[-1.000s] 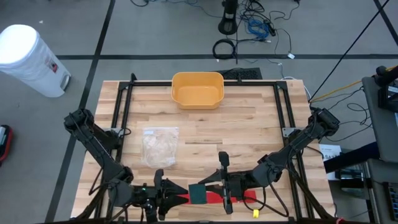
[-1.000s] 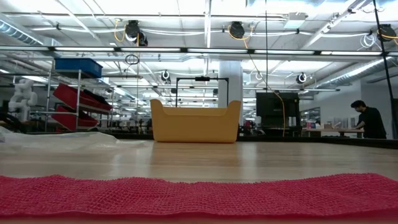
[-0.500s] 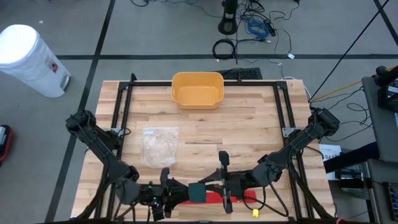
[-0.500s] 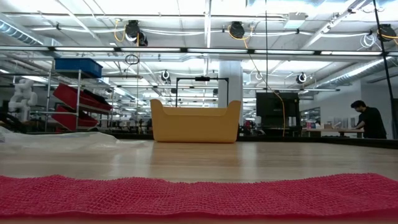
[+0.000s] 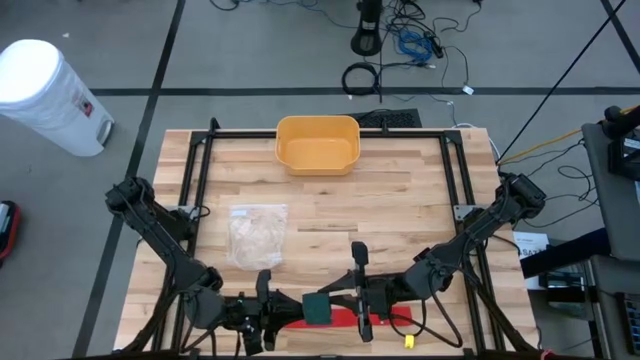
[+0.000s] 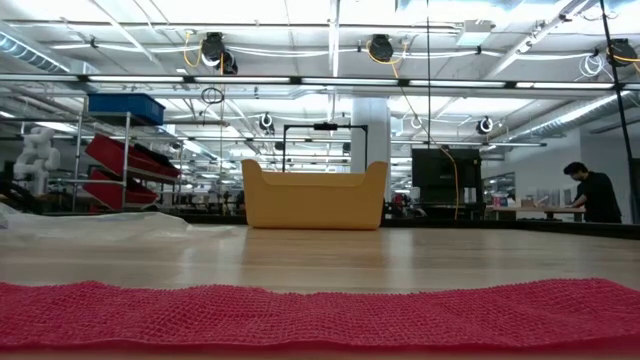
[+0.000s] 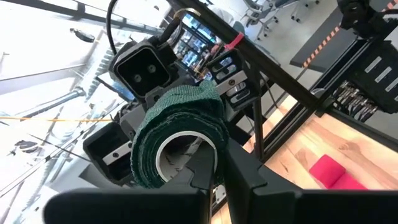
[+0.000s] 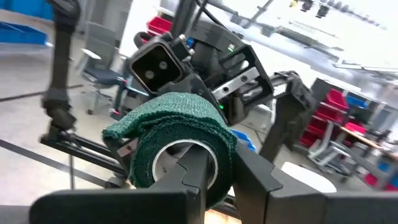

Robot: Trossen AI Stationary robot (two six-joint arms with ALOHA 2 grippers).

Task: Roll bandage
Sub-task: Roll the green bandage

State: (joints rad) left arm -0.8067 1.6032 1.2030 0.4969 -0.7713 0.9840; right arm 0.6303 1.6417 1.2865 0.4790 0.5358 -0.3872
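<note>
A dark green bandage roll (image 5: 318, 309) with a white core hangs in the air near the table's near edge, between my two grippers. My left gripper (image 5: 298, 310) comes at it from the left and my right gripper (image 5: 338, 302) from the right; both are shut on it. Each wrist view looks into the roll's hollow end (image 7: 180, 146) (image 8: 180, 155), with the other arm's wrist behind it. A loose flap of green cloth (image 8: 124, 132) sticks out from the roll. A red bandage strip (image 5: 385, 318) (image 6: 320, 310) lies flat along the near edge, below the roll. My left gripper holds the roll's wall (image 7: 219, 140) at the end facing it, one finger (image 7: 202, 174) inside the white core and one (image 7: 245, 177) outside on the green cloth. It comes level from the table's left. The roll is lifted clear of the table. My right gripper holds the wall (image 8: 225, 163) of the roll's other end, one finger (image 8: 193, 171) inside the core and one (image 8: 252, 171) outside. It comes level from the table's right. The roll hangs between the two grippers, its hollow lying left to right.
A yellow bin (image 5: 317, 143) (image 6: 314, 195) stands at the far edge's middle. A clear plastic bag (image 5: 257, 236) lies left of centre. A white barrel (image 5: 45, 95) stands on the floor beyond the far left corner. Bare wood lies between bin and grippers.
My left gripper has gone toward the table's right edge, up to the green roll, and has taken hold of the roll's near end. My right gripper and the roll have kept still.
</note>
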